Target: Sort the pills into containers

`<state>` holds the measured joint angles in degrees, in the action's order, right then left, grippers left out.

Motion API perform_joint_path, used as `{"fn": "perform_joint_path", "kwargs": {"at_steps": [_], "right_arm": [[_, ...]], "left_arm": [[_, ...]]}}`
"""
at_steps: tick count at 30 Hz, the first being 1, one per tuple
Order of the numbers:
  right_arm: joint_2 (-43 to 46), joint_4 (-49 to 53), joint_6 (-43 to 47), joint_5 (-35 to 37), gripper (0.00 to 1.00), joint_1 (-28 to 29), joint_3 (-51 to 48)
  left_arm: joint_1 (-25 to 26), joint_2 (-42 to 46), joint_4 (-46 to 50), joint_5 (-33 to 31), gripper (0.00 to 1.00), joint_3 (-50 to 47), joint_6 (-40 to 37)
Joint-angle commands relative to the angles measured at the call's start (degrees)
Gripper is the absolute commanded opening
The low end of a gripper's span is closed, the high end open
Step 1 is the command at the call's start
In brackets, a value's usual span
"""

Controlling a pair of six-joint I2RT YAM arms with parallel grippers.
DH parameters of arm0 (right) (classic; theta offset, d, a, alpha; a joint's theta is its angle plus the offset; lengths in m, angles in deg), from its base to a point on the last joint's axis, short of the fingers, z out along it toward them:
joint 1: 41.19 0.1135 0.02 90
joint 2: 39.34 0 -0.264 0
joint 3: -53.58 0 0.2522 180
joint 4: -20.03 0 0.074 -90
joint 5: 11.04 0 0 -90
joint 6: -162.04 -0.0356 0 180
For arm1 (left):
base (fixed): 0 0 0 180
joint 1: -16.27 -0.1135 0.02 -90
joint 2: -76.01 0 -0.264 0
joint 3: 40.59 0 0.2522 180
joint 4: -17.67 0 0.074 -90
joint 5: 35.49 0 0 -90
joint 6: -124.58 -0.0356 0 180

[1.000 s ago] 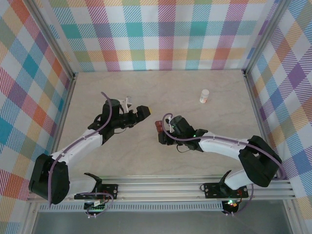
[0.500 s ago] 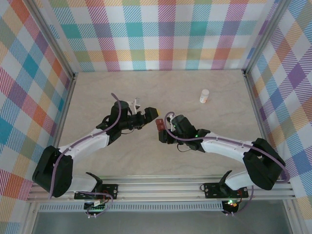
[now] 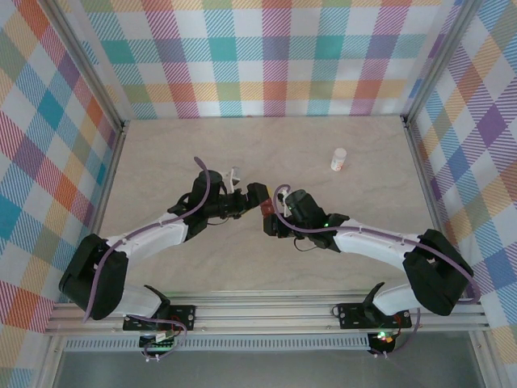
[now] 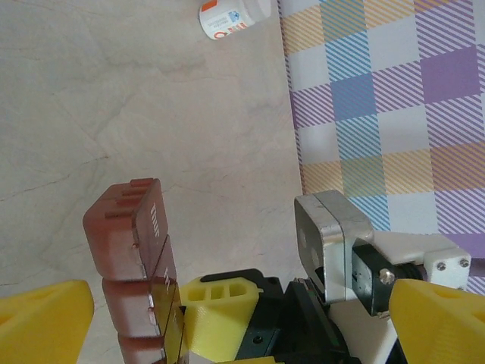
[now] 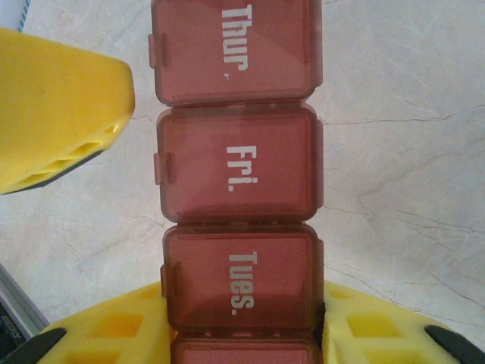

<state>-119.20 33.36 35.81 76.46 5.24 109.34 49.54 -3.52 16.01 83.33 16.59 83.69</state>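
The containers (image 5: 236, 167) are a dark red-brown strip with shut lids reading Thur., Fri. and Tues. My right gripper (image 5: 242, 326) is shut on the strip's near end, one yellow finger on each side, and holds it above the table (image 3: 265, 210). My left gripper (image 3: 255, 194) is open wide right beside it. In the left wrist view the containers (image 4: 132, 250) stand upright between the left gripper's (image 4: 242, 322) spread yellow fingertips (image 4: 45, 318), closer to the left one. The pills are out of view.
A small white bottle (image 3: 338, 158) stands upright at the back right of the beige table (image 3: 202, 153), also seen as the bottle (image 4: 233, 14) near the checked wall (image 4: 379, 98). The two grippers nearly touch at mid-table.
My left arm has reached to the right, bringing its open gripper up to the strip. The right gripper has stayed nearly still, holding the strip.
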Motion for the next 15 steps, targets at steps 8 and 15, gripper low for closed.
{"fn": "perform_joint_path", "kwargs": {"at_steps": [8,15], "right_arm": [[1.19,-1.88,-0.57,-1.89,0.35,-0.29,0.19],[1.21,-2.17,-0.68,-2.37,0.35,-0.29,-0.10]], "left_arm": [[1.52,-1.55,-1.92,-0.87,1.00,3.45,0.56],[2.05,-2.69,-1.89,-1.12,1.00,4.54,0.38]]}}
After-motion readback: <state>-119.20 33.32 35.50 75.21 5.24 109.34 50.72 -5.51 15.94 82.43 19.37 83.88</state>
